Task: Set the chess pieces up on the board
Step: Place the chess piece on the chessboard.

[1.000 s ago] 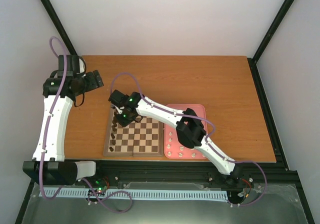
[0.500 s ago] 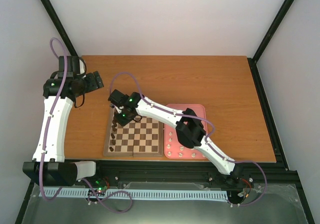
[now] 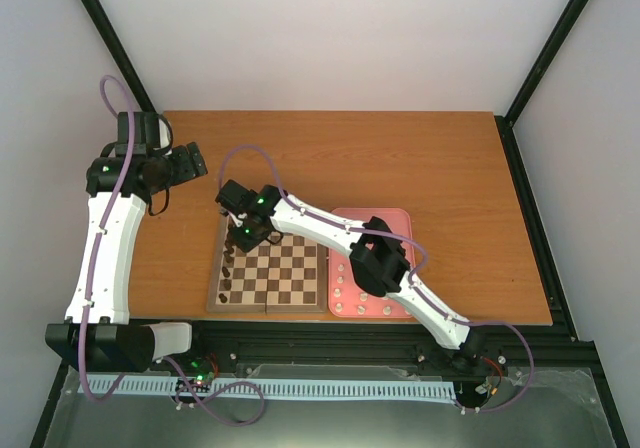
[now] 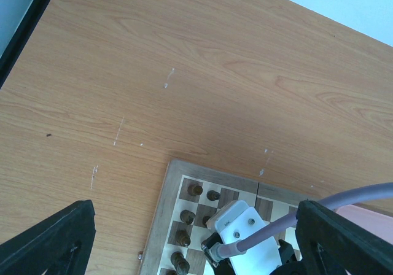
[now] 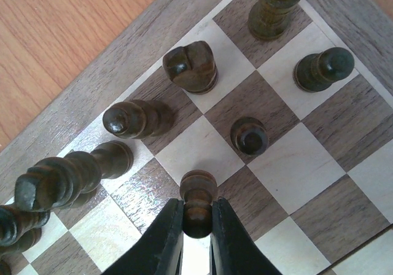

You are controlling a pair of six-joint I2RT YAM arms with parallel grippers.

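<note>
The wooden chessboard [image 3: 270,273] lies at the table's front, with several dark brown pieces [image 3: 229,265] along its left side. My right gripper [image 3: 243,236] hovers over the board's far-left corner. In the right wrist view it [image 5: 196,226] is shut on a dark brown pawn [image 5: 198,201], held just above the squares, with several dark pieces such as a knight [image 5: 191,66] and a pawn [image 5: 249,135] standing around. My left gripper [image 3: 192,161] is off the board to the far left, its fingers [image 4: 52,238] spread wide and empty. Cream-white pieces [image 3: 340,290] lie in the pink tray.
The pink tray [image 3: 395,215] sits right of the board, partly under my right arm. My right arm's wrist [image 4: 242,226] shows in the left wrist view over the board corner [image 4: 169,183]. Bare wooden table [image 3: 400,158] spreads behind.
Almost nothing differs; my right gripper stays over the board's far-left corner, and my left arm has not moved.
</note>
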